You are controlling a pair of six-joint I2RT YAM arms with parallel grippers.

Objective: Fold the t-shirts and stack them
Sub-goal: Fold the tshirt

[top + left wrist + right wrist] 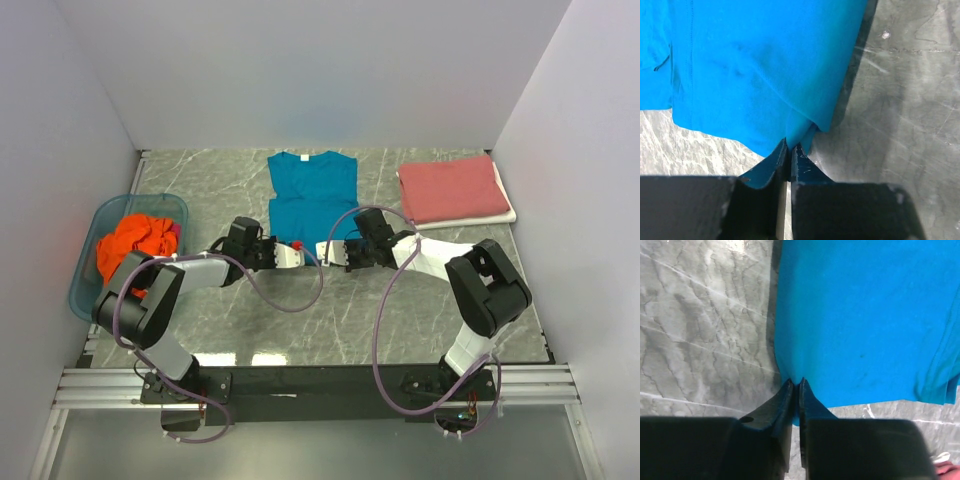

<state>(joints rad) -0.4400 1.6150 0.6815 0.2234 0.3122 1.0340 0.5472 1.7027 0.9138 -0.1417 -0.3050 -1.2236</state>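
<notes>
Shirts first: the teal shirt [312, 195] lies flat in the middle of the desk [400, 310], collar away from the arms. The left tool [790, 149] is clamped tight on a corner of its near hem (cloth bunches up right at the fingertips), and the right tool [795, 384] pinches that same hem further along. The red shirt [452, 188] sits folded at the far right. The orange shirt [135, 240] is crumpled in the blue tub [85, 270] on the left.

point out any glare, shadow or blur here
top external: sharp, pale glare on the marble table at its near edge; left wrist: teal t-shirt crisp, dark shadow along its right edge; right wrist: table glare at top, shadow along the shirt's left edge.
</notes>
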